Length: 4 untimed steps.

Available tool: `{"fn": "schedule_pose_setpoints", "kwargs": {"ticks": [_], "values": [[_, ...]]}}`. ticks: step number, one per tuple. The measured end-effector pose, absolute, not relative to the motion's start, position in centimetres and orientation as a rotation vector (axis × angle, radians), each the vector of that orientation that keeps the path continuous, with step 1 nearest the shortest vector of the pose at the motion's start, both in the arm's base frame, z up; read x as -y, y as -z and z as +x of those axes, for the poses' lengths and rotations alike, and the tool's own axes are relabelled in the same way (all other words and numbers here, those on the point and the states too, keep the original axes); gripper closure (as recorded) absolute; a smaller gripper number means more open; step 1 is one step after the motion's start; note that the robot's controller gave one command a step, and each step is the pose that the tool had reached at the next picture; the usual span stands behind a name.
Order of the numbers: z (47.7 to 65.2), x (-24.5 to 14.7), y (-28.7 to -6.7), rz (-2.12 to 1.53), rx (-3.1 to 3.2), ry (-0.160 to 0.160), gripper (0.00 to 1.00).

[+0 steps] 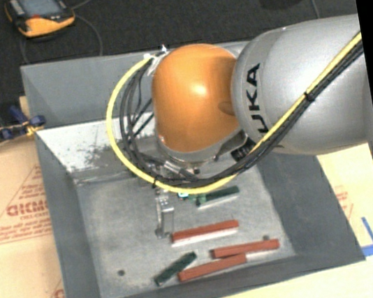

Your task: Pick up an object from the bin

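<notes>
Bin (67, 221): a grey metal box with slanted walls and a flat floor. A few sticks lay on the floor, toward the near side.
Arm (304, 90): big and silver. It came in from the right and hung over the far half of the bin.
Orange cover (193, 101): round and shiny, on the end of the arm, with black and yellow cables looped beside it.
Tool (164, 225): it pointed down under the orange cover, low over the middle of the floor. It could not be told if it was apart or together.
Red and white stick (204, 231): it lay flat in the middle, its left end just beside the tip of the tool.
Two red sticks (245, 248): they lay close together near the front wall, one a bit lower and more to the left.
Dark green stick (175, 269): tilted, just beside the left end of the lower red stick.
Green stick (215, 194): right of the tool, partly under the arm.
Dark speck (121, 273): alone on the left of the floor.
</notes>
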<state>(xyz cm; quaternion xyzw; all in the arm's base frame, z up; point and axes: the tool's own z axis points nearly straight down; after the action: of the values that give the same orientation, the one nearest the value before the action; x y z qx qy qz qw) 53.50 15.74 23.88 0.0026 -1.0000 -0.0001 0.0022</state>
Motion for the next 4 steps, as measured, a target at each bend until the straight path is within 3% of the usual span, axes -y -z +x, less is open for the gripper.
{"fn": "schedule_pose_setpoints", "kwargs": {"ticks": [1, 2, 3, 4], "values": [[48.7, -10.7, -8.3, -0.024, 3.134, -0.003, 0.0], [47.6, -9.7, -7.2, -0.051, 3.16, 0.009, 0.0], [47.3, -9.7, -7.1, -0.047, 3.146, 0.006, 1.0], [48.6, -9.5, -14.4, -0.04, 3.151, 0.004, 1.0]]}}
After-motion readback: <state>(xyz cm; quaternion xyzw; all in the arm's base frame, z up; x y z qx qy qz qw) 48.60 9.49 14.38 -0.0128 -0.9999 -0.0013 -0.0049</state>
